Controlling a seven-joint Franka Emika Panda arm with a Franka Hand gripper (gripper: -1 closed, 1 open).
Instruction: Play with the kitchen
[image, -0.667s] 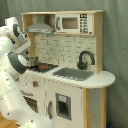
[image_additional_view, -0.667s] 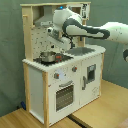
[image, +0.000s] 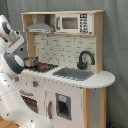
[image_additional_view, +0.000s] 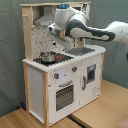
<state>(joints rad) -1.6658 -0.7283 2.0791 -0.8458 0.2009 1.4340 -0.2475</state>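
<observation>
White robot arm over the stove of a toy kitchen

The white and light-wood toy kitchen (image_additional_view: 60, 75) stands on a wooden floor (image_additional_view: 100, 112); a small metal pot (image_additional_view: 47, 56) sits on its stove (left end of the counter in the first exterior view). Whether the fingers are open or closed cannot be told.

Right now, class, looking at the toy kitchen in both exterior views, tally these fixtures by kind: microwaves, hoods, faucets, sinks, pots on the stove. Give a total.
Microwave: 1
Grey hood: 1
Black faucet: 1
Sink: 1
Pot on the stove: 1
Total: 5
</observation>
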